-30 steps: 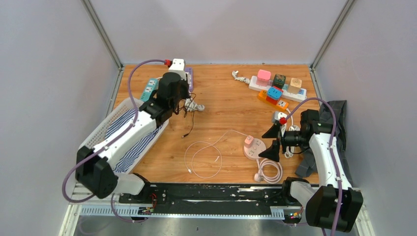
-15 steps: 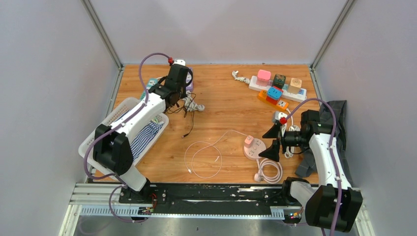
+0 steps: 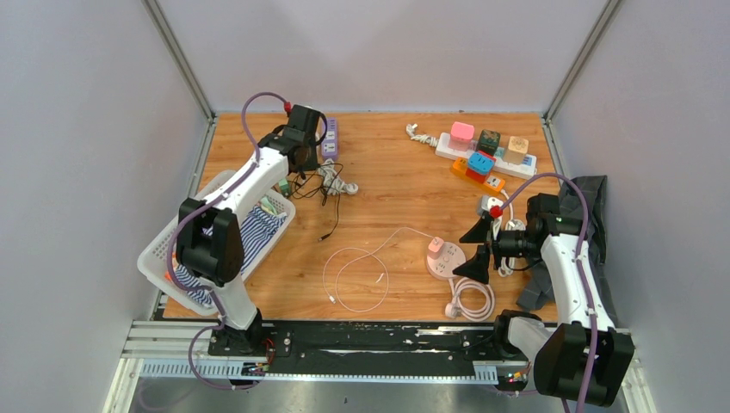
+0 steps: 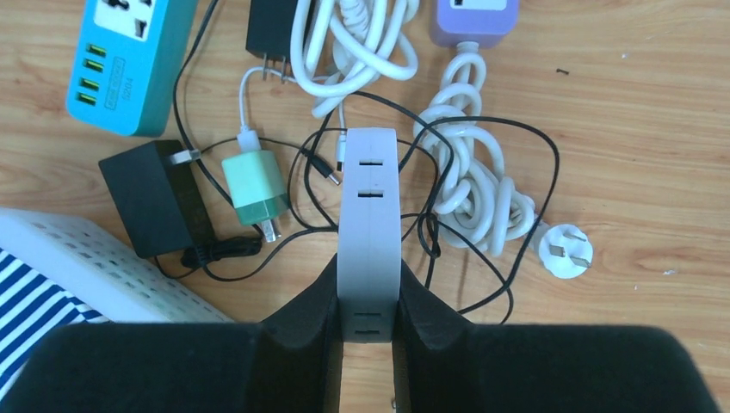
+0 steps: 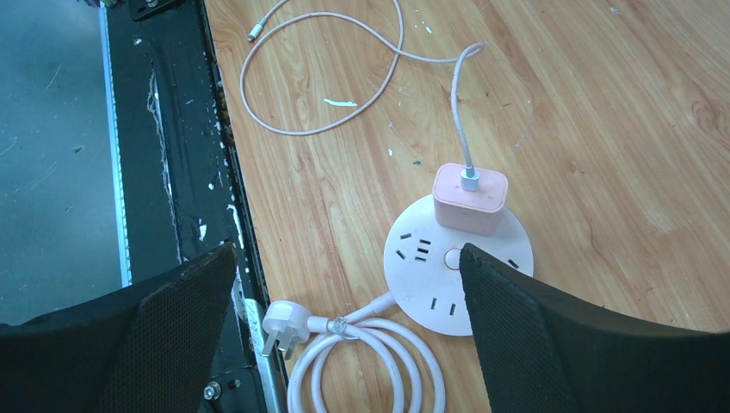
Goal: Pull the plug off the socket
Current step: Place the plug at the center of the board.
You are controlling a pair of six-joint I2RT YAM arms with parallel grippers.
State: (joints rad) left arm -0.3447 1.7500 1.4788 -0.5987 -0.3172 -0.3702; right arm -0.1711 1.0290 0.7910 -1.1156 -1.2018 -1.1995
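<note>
My right gripper (image 5: 346, 254) hangs with its black fingers spread wide above the round white-and-pink plastic socket (image 5: 413, 288), touching nothing. The square pink charger plug (image 5: 469, 200) sits seated in that socket at the wooden table's (image 5: 603, 129) near right. My left gripper (image 4: 368, 288) is clamped on a white slotted plastic block (image 4: 370, 189) over tangled black and white cords (image 4: 465, 185), far left.

L arm (image 3: 245, 185) & R arm (image 3: 572, 275) had white links, black joints. Purple cable (image 3: 245, 112) ran along each, w/ red fitting (image 3: 287, 107) at L wrist's 11 o'clock. Fingers (image 5: 163, 327) were matte black.
</note>
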